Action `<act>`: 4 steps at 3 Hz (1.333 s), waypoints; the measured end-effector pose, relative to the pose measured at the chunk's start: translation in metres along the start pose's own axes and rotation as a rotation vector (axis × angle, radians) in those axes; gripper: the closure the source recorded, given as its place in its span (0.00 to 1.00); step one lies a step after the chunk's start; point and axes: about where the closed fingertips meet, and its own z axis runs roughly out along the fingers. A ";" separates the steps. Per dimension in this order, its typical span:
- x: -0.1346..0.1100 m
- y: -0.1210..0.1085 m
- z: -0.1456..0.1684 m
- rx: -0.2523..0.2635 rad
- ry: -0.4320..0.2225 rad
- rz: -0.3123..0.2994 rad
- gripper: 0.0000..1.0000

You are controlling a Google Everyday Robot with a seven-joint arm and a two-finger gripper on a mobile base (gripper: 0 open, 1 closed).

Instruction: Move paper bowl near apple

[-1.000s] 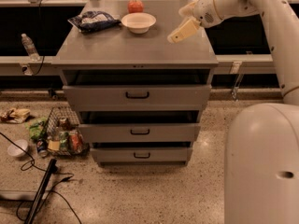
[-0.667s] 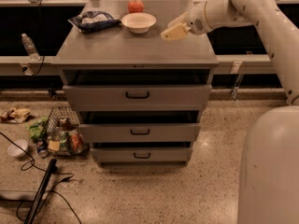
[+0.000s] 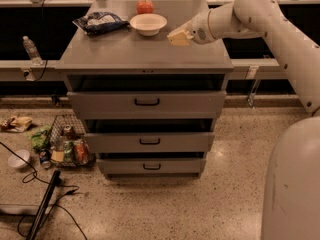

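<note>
The gripper has slid left across the cabinet top since a second ago, closing on the paper bowl from the right. It hangs low over the grey surface at the end of the long white arm, which reaches in from the robot's body at the right of the picture. Whether the gripper is open or closed cannot be told from this angle. The bowl is not in its hold, and a strip of bare top lies between the two.

The bowl sits upright and empty toward the back of the cabinet top, rim up, which leaves its right-hand lip as the likely place to take it. The apple rests just behind the bowl at the far edge, so close that the two look nearly touching. The bowl probably needs only a short shift, if any.

A crumpled dark snack bag lies just left of the bowl, so a push that way would crowd it. Below the top, three drawers stand slightly open. On the floor to the left are a wire basket of cans, a small white bowl and loose black cables, all well apart from the work.
</note>
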 end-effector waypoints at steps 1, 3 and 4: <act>-0.006 -0.004 0.022 0.007 -0.048 0.052 1.00; -0.025 -0.035 0.078 0.085 -0.165 0.198 1.00; -0.022 -0.039 0.111 0.073 -0.142 0.207 1.00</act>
